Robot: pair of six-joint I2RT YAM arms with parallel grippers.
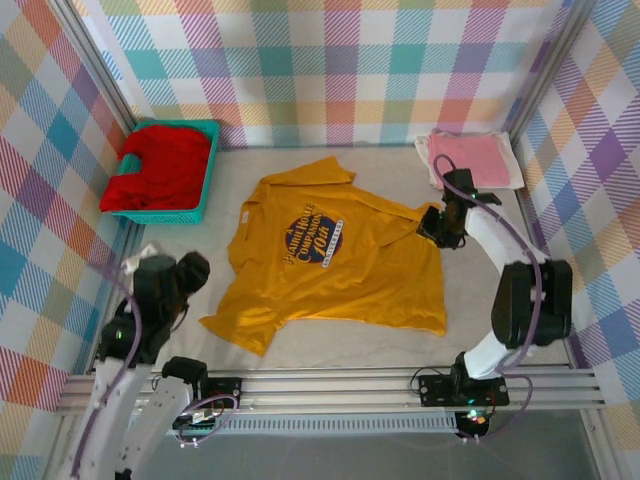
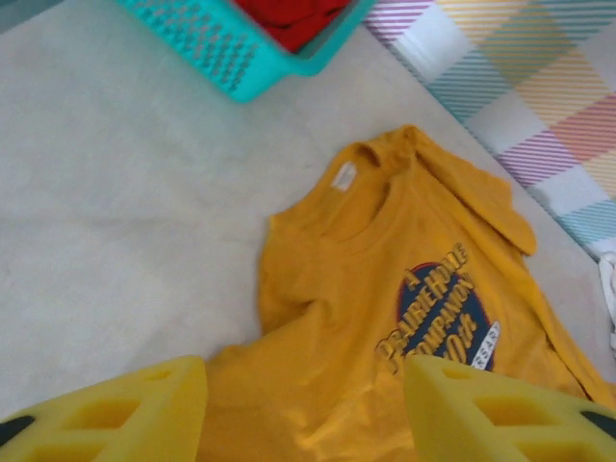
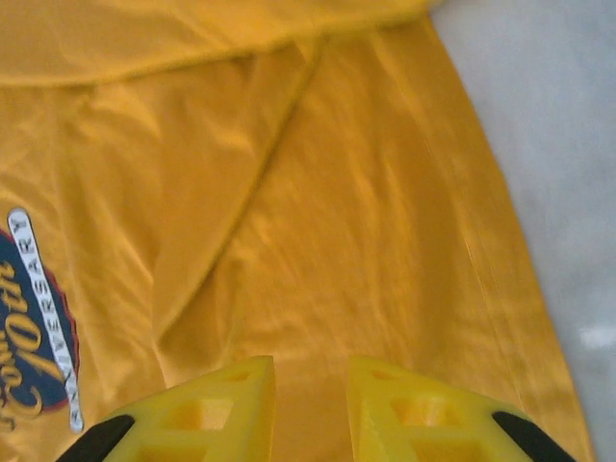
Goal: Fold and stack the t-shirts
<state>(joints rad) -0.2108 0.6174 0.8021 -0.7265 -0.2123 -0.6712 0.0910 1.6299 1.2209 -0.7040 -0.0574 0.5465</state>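
The mustard-yellow t-shirt (image 1: 330, 270) lies spread on the table, its dark round print facing up, with wrinkles and one sleeve folded over. A red t-shirt (image 1: 160, 165) is heaped in the teal basket (image 1: 207, 180) at the back left. A folded pink t-shirt (image 1: 470, 158) rests at the back right corner. My left gripper (image 1: 190, 270) hovers beside the yellow shirt's near-left sleeve, open, with the yellow shirt (image 2: 366, 318) showing under its spread fingers. My right gripper (image 1: 437, 228) is low over the back corner of the shirt's hem; its fingers stand a narrow gap apart over the cloth (image 3: 318, 192), pinching nothing.
The checked walls close in the table (image 1: 200, 235) on three sides. The basket (image 2: 221, 48) stands just beyond the shirt's collar in the left wrist view. Bare table lies left of the shirt and along its right edge (image 3: 558, 144).
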